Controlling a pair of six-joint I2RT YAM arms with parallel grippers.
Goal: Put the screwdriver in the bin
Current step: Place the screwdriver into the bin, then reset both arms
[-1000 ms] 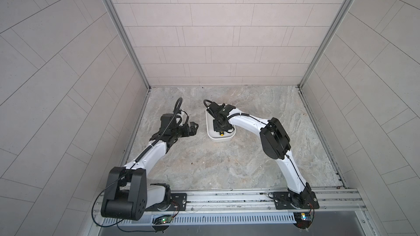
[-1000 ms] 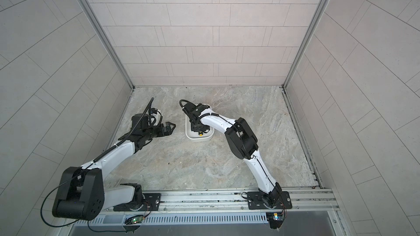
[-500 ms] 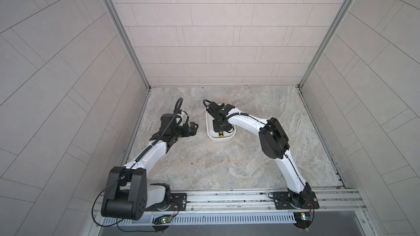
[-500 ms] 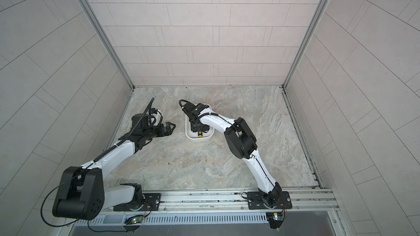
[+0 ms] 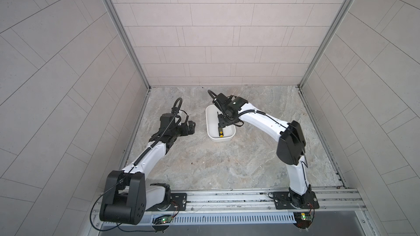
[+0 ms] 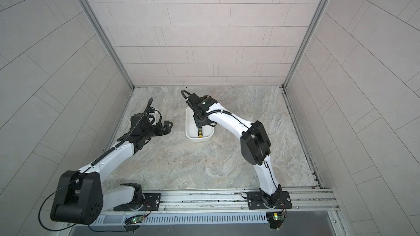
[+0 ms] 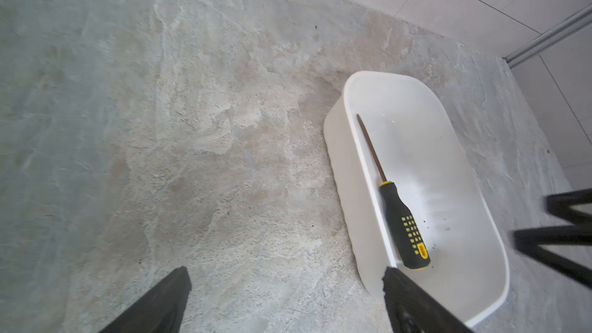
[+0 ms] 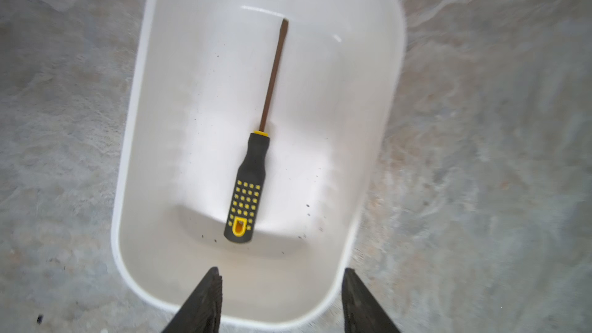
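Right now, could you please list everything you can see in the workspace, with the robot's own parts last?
screwdriver: 1, black handle with yellow dots, dark shaft; lying flat inside the bin.
bin: 1, white; on the table, towards the back.
table: 1, marbled grey-beige; under the bin.
walls: 3, pale tiled; around the table.
rail: 1, silver; front edge, carrying both arm bases.
left gripper: 1, black; open, empty, beside the bin.
right gripper: 1, black; open, empty, above the bin.

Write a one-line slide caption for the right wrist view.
Screwdriver lies flat inside the white bin, with the right gripper open and empty above its handle end.
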